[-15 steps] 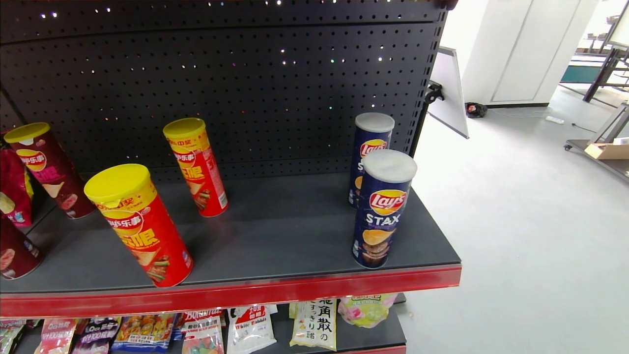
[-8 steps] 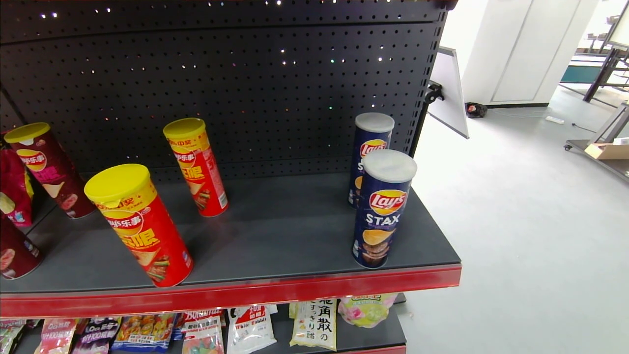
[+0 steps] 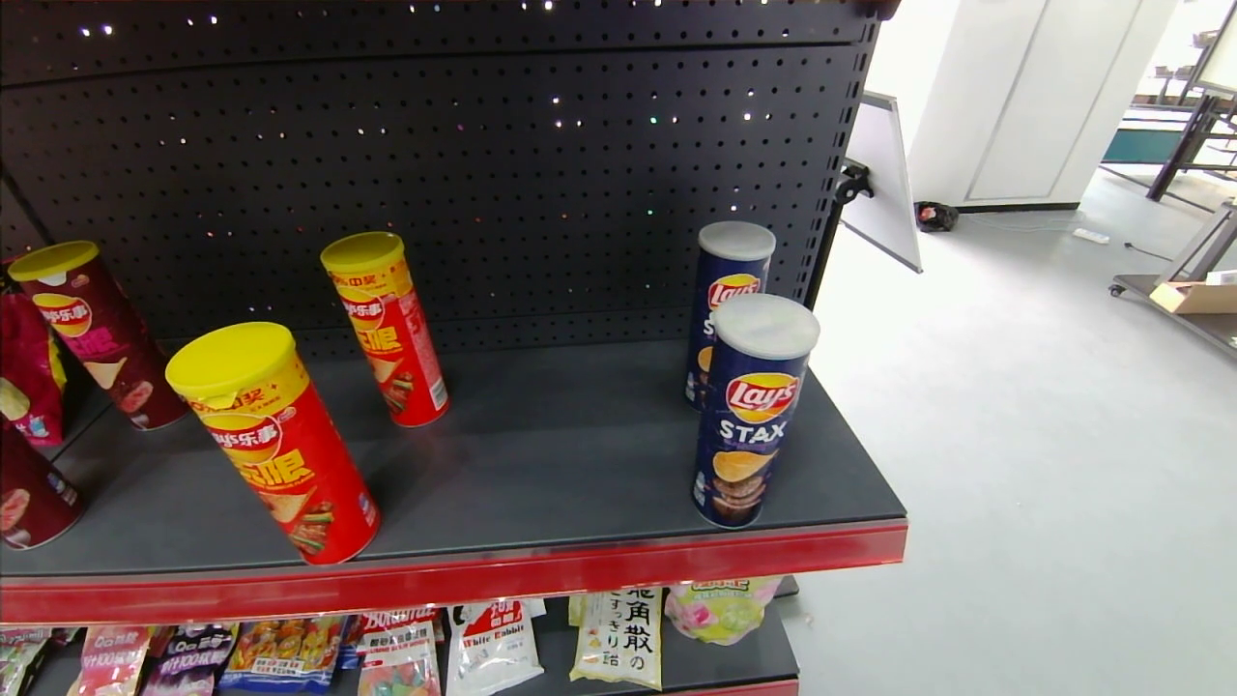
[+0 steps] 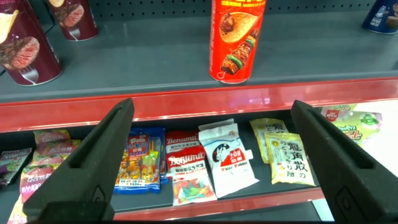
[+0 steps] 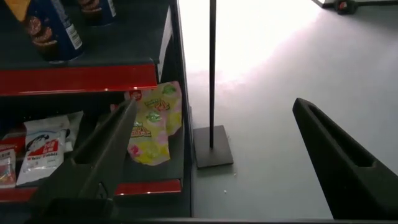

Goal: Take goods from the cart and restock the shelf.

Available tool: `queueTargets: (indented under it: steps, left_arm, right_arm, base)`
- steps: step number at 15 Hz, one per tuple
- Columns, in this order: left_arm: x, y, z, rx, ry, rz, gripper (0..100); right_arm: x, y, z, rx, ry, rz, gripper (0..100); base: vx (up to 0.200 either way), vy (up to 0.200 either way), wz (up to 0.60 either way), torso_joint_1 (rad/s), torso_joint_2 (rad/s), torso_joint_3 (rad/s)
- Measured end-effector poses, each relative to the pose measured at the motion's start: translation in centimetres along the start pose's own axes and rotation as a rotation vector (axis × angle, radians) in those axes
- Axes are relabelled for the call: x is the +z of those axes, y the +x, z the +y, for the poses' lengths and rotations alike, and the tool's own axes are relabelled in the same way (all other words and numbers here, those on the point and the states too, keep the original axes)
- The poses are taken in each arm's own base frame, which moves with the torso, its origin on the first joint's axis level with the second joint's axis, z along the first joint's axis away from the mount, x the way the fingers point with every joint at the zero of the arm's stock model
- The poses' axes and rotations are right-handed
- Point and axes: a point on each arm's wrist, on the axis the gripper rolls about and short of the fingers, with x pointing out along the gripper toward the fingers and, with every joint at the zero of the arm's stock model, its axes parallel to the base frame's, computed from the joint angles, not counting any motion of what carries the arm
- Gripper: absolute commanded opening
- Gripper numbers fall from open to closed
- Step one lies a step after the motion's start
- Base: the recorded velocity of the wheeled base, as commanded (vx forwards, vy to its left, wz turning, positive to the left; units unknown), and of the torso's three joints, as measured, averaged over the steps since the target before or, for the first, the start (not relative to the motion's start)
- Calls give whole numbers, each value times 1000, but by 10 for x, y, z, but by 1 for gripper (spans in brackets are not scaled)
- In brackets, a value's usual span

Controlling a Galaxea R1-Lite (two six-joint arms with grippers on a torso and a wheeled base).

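The left gripper (image 4: 212,104) points at the red front edge of the shelf (image 3: 541,454), its fingers spread wide and holding nothing. Ahead of it are an upright red crisp can (image 4: 237,37) and, on the tier below, snack packets (image 4: 227,158). The right gripper (image 5: 214,102), equally wide and empty, faces the shelf's right end, where a blue crisp can (image 3: 749,416) stands upright by the front edge.

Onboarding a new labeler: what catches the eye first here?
The red yellow-lidded canister at the shelf front left, then the front blue canister and rear blue canister at its right end. The left gripper and right gripper are open and empty, facing the snack bags below.
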Motion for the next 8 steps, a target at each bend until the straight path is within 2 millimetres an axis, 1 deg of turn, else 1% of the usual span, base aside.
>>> queueTargets:
  steps: [8]
  left_arm:
    - [0,0,0,0,1,0,100]
  right_arm:
    - [0,0,0,-3,1,1,100]
  base:
    - [0,0,0,0,0,0]
